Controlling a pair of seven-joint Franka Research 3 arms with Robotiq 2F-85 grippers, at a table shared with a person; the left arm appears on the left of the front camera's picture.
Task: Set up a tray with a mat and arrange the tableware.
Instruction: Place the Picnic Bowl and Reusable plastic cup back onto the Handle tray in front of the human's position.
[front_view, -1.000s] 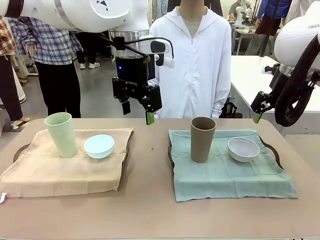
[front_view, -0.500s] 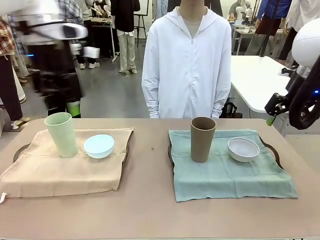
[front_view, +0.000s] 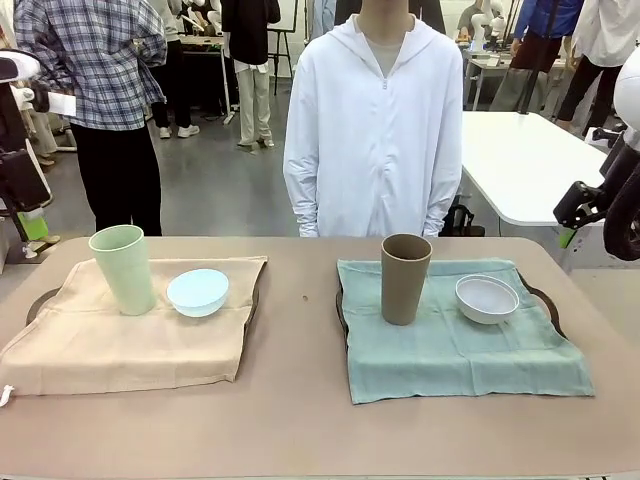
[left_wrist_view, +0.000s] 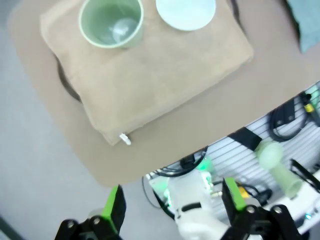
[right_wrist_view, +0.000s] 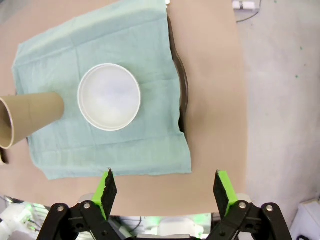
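On the left tray (front_view: 38, 300), a beige mat (front_view: 140, 345) carries a pale green cup (front_view: 123, 268) and a light blue bowl (front_view: 197, 292). A teal mat (front_view: 460, 350) covers the right tray (front_view: 541, 298), and on it stand a tan-brown cup (front_view: 405, 278) and a white bowl (front_view: 487, 298). My left gripper (left_wrist_view: 172, 200) hangs open and empty high off the table's left corner, looking down on the green cup (left_wrist_view: 111, 21) and blue bowl (left_wrist_view: 186, 11). Off the right edge, my right gripper (right_wrist_view: 165, 187) is open and empty, looking down on the white bowl (right_wrist_view: 109, 96) and brown cup (right_wrist_view: 27, 117).
A person in a white hooded jacket (front_view: 375, 130) stands at the far side, arms down. A bare strip of brown tabletop (front_view: 295, 330) runs between the two trays. A white table (front_view: 520, 160) stands behind on the right, with other people farther back.
My left arm has swung from the far middle of the table out to the far left. My right arm has drawn back a little farther right. The tableware has not moved.
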